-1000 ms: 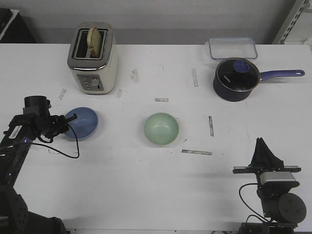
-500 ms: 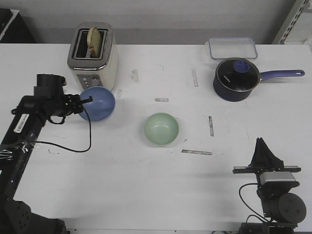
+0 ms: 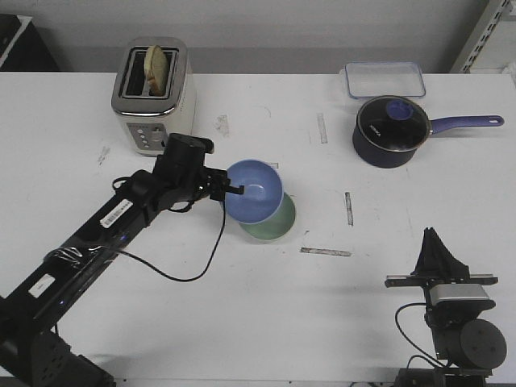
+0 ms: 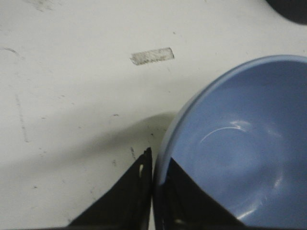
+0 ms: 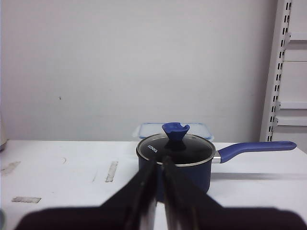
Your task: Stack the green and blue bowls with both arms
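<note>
My left gripper (image 3: 232, 190) is shut on the near-left rim of the light blue bowl (image 3: 255, 190) and holds it in the air over the pale green bowl (image 3: 274, 227), which sits on the table and shows only as a crescent beneath it. In the left wrist view the blue bowl (image 4: 240, 148) fills the right side, its rim pinched between my two black fingers (image 4: 154, 165). My right gripper (image 3: 436, 242) is shut and empty, parked at the near right of the table, far from both bowls; it also shows in the right wrist view (image 5: 159, 167).
A toaster (image 3: 153, 98) with bread stands at the back left. A dark blue lidded saucepan (image 3: 392, 131) with its handle pointing right and a clear lidded container (image 3: 384, 79) are at the back right. Grey tape marks (image 3: 326, 251) lie on the white table.
My left arm has carried the blue bowl from the left side, up and to the right, to above the green bowl. The right arm has not moved.
</note>
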